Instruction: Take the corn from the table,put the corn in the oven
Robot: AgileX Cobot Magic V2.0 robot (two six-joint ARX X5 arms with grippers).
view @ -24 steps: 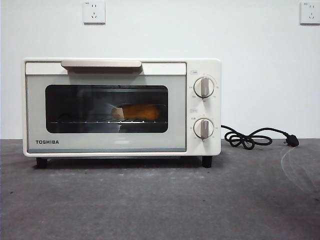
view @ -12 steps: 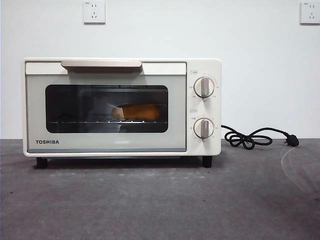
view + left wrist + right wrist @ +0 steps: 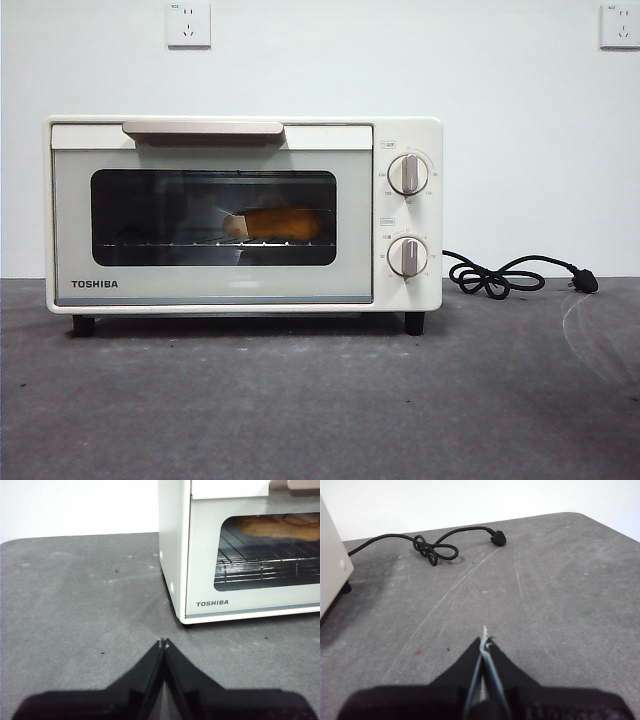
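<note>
The cream-white TOSHIBA oven (image 3: 243, 215) stands on the dark grey table (image 3: 320, 400) with its door closed. Through the dark glass window the yellow-orange corn (image 3: 275, 225) lies on the wire rack inside; the left wrist view also catches the corn (image 3: 272, 526) behind the glass of the oven (image 3: 240, 550). My left gripper (image 3: 163, 642) hovers over the table (image 3: 75, 605) in front of the oven's left corner, jaws shut and holding nothing. My right gripper (image 3: 484, 642) is over the table (image 3: 560, 590) to the oven's right, jaws shut and empty. Neither gripper shows in the front view.
A black power cord (image 3: 510, 275) with its plug (image 3: 585, 283) lies coiled on the table right of the oven; the cord (image 3: 432, 547) shows beyond my right gripper too. Two wall sockets (image 3: 188, 23) sit on the white wall behind.
</note>
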